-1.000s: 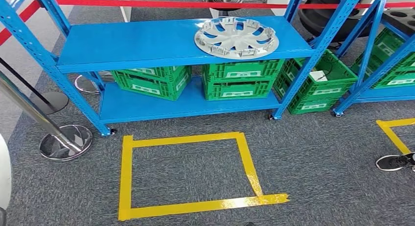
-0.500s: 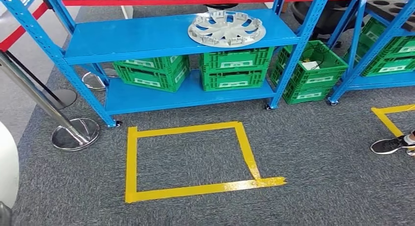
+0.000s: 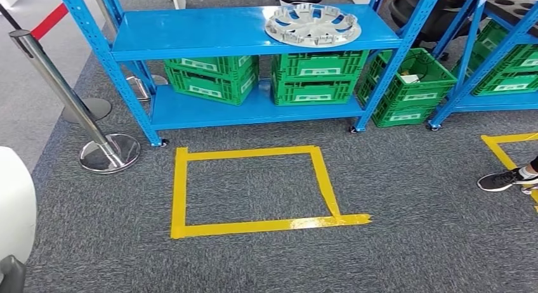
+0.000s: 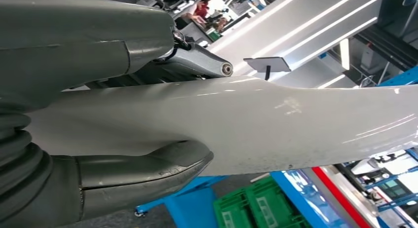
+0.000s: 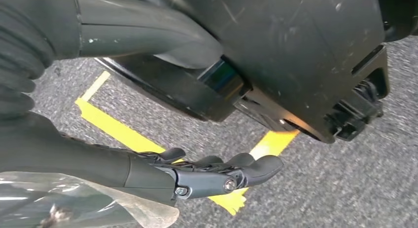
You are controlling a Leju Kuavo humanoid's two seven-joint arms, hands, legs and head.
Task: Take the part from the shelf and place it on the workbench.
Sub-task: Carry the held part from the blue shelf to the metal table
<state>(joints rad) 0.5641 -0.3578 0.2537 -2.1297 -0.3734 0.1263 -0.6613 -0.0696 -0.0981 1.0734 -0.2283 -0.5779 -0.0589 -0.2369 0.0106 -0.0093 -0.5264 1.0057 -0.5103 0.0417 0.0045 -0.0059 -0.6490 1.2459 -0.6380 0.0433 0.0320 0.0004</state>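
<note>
A silver hubcap-like part [image 3: 313,25] is seen lying flat on the top board of a blue shelf [image 3: 190,34], toward its right end, untouched by either hand. Green crates [image 3: 212,78] are stowed on the lower board beneath it, and another green crate [image 3: 412,87] stands on the floor just beside the shelf's right post. A square of yellow tape [image 3: 179,191] is marked out on the grey carpet in front of the shelf.

In the right wrist view, the right hand [image 5: 217,173] is shown hanging over the carpet and a strip of the yellow tape, its dark fingers [image 5: 261,166] held out nearly straight and close together, with nothing held. In the left wrist view, the left hand [image 4: 123,178] is pictured with a glossy white body panel; its thick grey thumb is visible, the panel is seen in its hold, and how far the fingers are spread cannot be told.

A chrome barrier post [image 3: 63,90] stands at the left, and a person's dark shoe [image 3: 504,179] rests on the carpet at the right edge.
</note>
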